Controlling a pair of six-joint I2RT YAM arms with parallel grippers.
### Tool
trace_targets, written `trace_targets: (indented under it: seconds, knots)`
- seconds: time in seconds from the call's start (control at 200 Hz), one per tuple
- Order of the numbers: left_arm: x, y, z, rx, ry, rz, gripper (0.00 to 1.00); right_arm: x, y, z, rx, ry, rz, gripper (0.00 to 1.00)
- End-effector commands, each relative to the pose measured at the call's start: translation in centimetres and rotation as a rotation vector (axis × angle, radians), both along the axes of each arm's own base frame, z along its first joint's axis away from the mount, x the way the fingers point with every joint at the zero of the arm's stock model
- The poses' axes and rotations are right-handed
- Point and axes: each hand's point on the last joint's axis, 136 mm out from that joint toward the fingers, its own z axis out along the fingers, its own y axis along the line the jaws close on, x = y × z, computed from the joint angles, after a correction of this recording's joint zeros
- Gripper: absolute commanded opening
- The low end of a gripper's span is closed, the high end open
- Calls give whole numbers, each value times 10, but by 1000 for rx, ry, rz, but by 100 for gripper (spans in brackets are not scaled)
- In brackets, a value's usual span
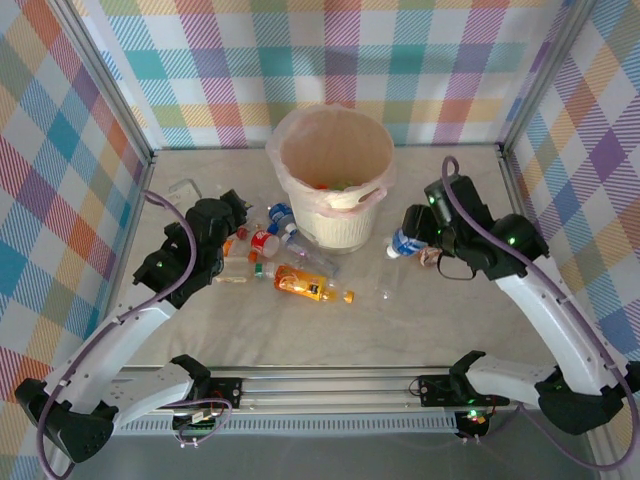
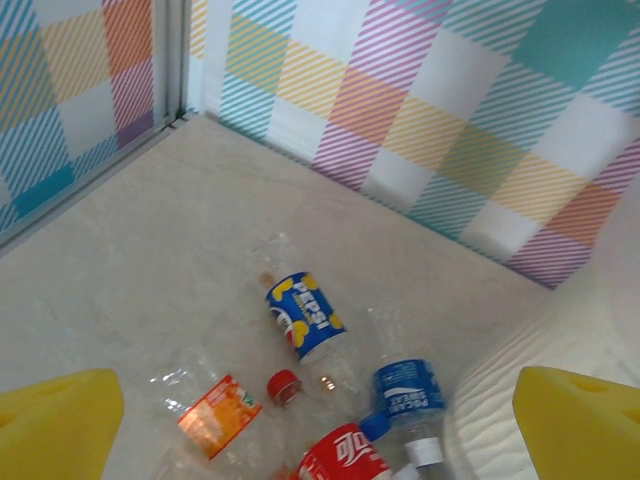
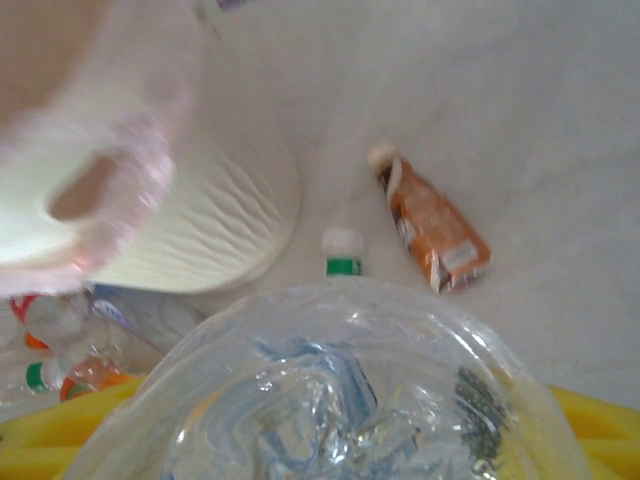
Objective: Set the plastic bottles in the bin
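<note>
Pastel plaid walls closed in a pale marbled worktop (image 1: 420,320). At the far middle stood a round cream-white plastic bin (image 1: 345,225), lined with a thin pinkish bag. The right claw (image 1: 412,240) was clenched on a crushed clear plastic bottle with a blue label (image 1: 403,243), just beside the bin's right wall and below its rim. From the right wrist, the crumpled body sat between the yellow pads (image 3: 600,430).

A small brown-orange bottle (image 3: 435,230) lay on the worktop near that claw. The left claw (image 1: 240,215) hung released, its jaws spread wide, over a cluster of loose bottles left of the bin. Among them were a blue Pepsi-labelled bottle (image 2: 305,315), an orange-labelled clear one (image 2: 215,415) and a long amber bottle (image 1: 305,285).

The chief risk seemed to be the grip, since thin crushed plastic gives under pressure and could squirt out sideways. The bin's wall was tall and close, so a low lift could knock the bottle on the rim or handle and shove the bin. The slack bag edge might also snag the bottle.
</note>
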Motion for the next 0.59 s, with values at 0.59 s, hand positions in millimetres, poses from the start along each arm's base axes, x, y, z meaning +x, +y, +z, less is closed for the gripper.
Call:
trace_targets:
  seconds: [0.59]
  knots:
    - [-19, 25, -56, -56, 114, 90, 100, 102, 49, 151, -160, -392, 184, 32]
